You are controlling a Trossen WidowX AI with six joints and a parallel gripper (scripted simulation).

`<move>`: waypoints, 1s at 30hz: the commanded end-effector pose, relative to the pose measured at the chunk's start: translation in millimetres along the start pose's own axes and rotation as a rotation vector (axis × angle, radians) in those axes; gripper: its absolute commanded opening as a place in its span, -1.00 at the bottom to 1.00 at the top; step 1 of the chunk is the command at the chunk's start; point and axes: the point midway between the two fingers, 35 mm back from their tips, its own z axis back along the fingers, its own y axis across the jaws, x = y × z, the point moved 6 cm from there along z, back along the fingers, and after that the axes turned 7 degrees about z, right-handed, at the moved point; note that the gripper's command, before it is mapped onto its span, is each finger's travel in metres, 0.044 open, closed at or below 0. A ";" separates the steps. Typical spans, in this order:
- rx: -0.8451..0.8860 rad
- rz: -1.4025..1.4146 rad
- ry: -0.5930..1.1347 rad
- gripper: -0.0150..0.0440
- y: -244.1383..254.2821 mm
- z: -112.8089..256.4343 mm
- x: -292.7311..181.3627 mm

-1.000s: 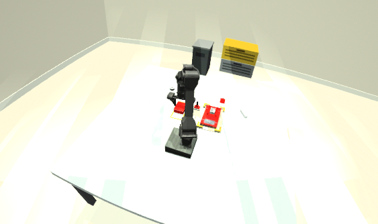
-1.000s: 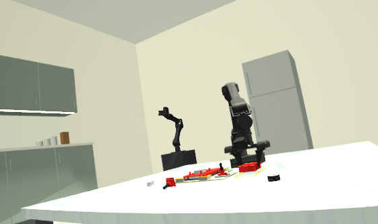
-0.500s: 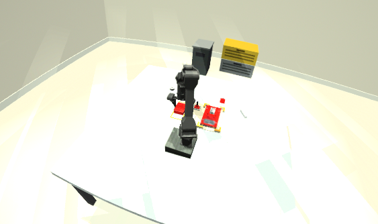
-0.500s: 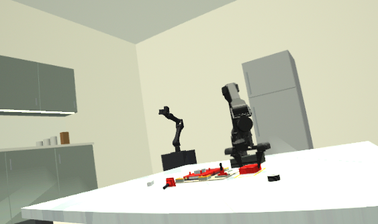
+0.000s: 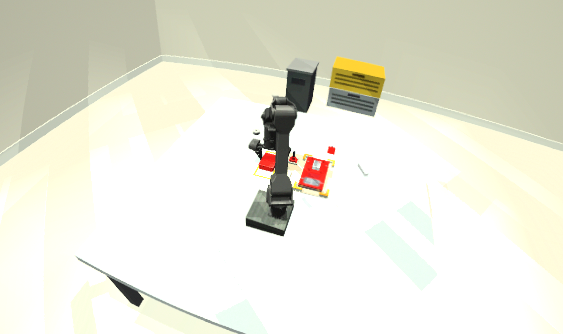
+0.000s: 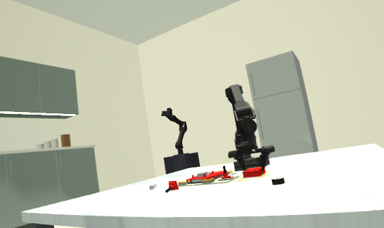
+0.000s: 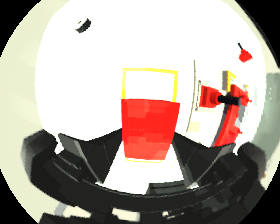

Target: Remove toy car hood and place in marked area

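The red hood (image 5: 267, 161) (image 6: 254, 173) (image 7: 149, 127) lies level inside the yellow outline of the marked area (image 7: 150, 70) (image 6: 263, 176). It is at or just above the table; a gap under it cannot be made out. My gripper (image 6: 254, 168) (image 7: 149, 131) is shut on the hood, with one finger against each long side. The toy car (image 5: 315, 173) (image 6: 211, 176) (image 7: 225, 133) stands beside the area without its hood. In the top view the arm hides part of the marked area.
A red piece with a black rod (image 5: 293, 159) (image 6: 225, 176) (image 7: 209, 97) stands between the area and the car. A black wheel (image 6: 277, 181) (image 7: 83, 25) lies beyond the area. Another red piece (image 5: 331, 150) (image 6: 173, 185) (image 7: 245, 55) and a small pale bar (image 5: 363, 169) (image 6: 153, 186) lie past the car.
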 end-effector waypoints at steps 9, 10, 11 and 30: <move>0.003 0.000 0.002 1.00 0.3 46.5 2.4; 0.004 0.000 0.002 1.00 0.0 59.9 1.8; 0.004 0.000 0.003 1.00 -0.4 68.5 1.1; 0.004 0.000 0.003 1.00 -0.5 71.4 0.8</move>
